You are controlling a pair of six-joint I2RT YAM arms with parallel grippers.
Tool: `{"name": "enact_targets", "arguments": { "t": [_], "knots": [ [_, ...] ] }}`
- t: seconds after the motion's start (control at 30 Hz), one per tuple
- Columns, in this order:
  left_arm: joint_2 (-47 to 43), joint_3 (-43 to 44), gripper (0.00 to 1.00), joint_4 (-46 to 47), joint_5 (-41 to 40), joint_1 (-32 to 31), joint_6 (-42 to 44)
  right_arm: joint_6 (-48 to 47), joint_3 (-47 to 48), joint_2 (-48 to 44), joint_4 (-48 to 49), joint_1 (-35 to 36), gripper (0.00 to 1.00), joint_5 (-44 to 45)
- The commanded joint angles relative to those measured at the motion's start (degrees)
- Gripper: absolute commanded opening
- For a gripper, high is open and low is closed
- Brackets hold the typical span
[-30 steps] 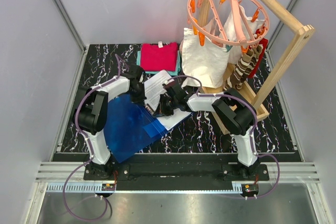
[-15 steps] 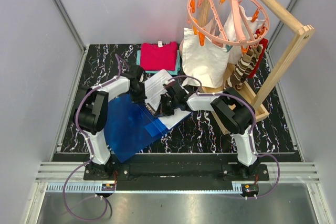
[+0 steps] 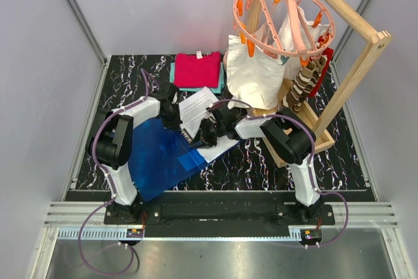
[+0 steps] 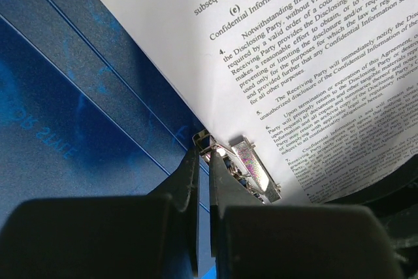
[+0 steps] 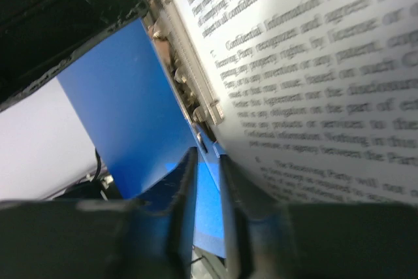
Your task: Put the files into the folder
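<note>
Left wrist shows clipping: left end effector (image 4: pixel 204 153) clamped on spine clip (image 4: pixel 251 168); right end effector (image 5: pixel 206 160) slightly parted, apparently empty; next, tuck files (image 4: pixel 294 44) ahead underneath.

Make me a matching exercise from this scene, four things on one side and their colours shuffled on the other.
Things:
1. folder
2. files
3. folded shirt
4. cloth bag

Colours:
A. red
B. plain white
C. translucent blue
D. white with black print

Pairs: 1-C, 2-D, 3-A, 4-B
</note>
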Motion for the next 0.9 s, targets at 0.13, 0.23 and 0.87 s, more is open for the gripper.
{"name": "enact_targets", "arguments": {
  "t": [0.13, 0.23, 0.87],
  "knots": [
    [-5.9, 3.1, 0.36, -5.6, 0.8, 0.4, 2.6, -5.5, 0.9, -4.4, -3.9, -0.4, 0.46, -1.0],
    [-9.7, 7.2, 0.51, -9.0, 1.5, 0.6, 3.2, -7.3, 0.7, -8.9, -6.6, -0.5, 0.55, -3.5],
    [-46.4, -5.6, 0.63, -8.5, -7.9, 7.5, 2.5, -64.8, -19.2, -23.0, -1.4, 41.3, 1.00, 72.6]
  ]
}}
